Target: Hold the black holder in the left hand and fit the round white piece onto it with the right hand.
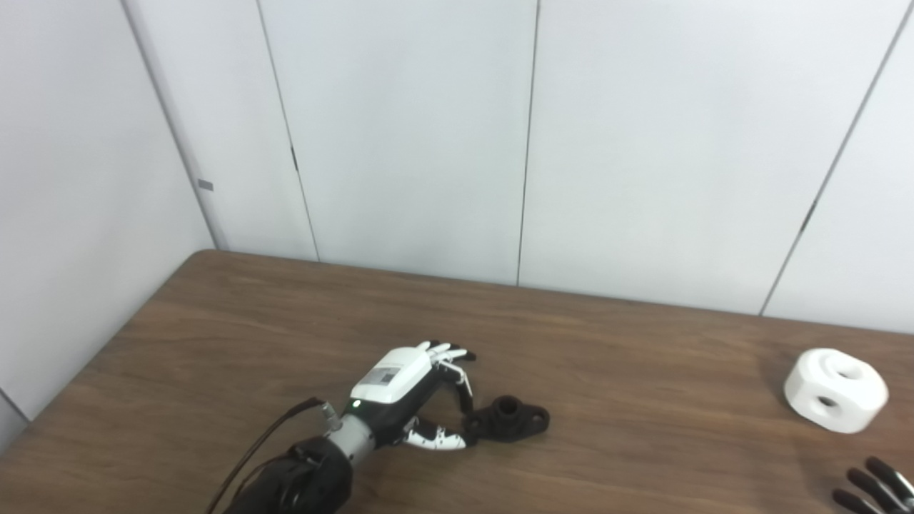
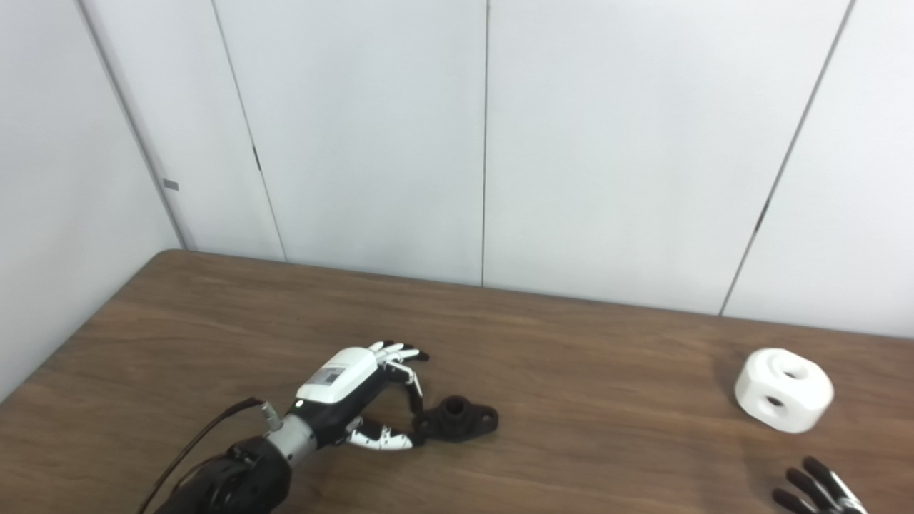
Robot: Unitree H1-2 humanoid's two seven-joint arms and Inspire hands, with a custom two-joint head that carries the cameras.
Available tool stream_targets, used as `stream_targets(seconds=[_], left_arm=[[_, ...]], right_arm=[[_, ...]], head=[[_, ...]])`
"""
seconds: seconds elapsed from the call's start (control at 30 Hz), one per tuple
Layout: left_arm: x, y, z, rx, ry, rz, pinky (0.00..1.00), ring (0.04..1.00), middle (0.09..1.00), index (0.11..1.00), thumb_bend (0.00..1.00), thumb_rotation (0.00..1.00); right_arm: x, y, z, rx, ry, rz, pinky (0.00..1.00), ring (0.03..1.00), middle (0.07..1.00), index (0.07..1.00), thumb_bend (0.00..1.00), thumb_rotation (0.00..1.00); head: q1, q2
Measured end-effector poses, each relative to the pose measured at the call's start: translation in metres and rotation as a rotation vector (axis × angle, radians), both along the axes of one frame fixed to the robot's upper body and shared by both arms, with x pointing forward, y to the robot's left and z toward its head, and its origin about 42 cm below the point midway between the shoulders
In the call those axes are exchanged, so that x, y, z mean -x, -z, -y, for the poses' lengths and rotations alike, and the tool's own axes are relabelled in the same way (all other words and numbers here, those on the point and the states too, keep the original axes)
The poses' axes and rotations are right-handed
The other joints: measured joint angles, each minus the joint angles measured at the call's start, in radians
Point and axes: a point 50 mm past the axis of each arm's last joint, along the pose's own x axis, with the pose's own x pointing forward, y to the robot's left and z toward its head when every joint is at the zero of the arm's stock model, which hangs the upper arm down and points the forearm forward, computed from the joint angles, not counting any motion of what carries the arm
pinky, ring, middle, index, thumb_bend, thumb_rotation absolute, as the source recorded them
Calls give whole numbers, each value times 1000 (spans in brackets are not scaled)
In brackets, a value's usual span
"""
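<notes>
The black holder (image 1: 509, 419) lies flat on the brown table (image 1: 235, 321), a small flanged piece with a short upright collar. My left hand (image 1: 414, 392) is just left of it, open, with thumb and one fingertip at the holder's left end and the other fingers spread above. The round white piece (image 1: 835, 390), a chunky block with holes in its top and side, rests at the far right. Only the dark fingertips (image 1: 872, 487) of my right hand show at the bottom right corner, below the white piece and apart from it.
White wall panels (image 1: 400, 128) stand right behind the table's far edge. The table's left edge runs diagonally at the left. A dark cable (image 1: 264, 439) trails along my left forearm.
</notes>
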Motion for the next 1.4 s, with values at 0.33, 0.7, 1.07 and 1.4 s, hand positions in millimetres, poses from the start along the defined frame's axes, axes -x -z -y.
stream_targets(seconds=[0.33,0.7,1.07,1.4], left_arm=[[11,-1,11,-20,65,-18,1000,962,905,482,515,50],[24,9,14,-11,124,-23,1000,964,901,482,515,50],[24,6,15,-21,136,-38,1000,980,917,482,514,50],[25,3,16,-28,138,-47,1000,977,916,483,514,48]], right_arm=[[4,-5,-2,-9,-5,-13,565,731,799,827,668,724],[6,-8,-7,-7,-22,-19,601,757,803,835,612,716],[6,-6,-10,16,-21,-28,603,750,803,835,693,710],[6,-6,-10,-6,-24,-23,586,739,800,828,695,736]], head=[[-61,15],[-117,25],[-146,23],[-140,21]])
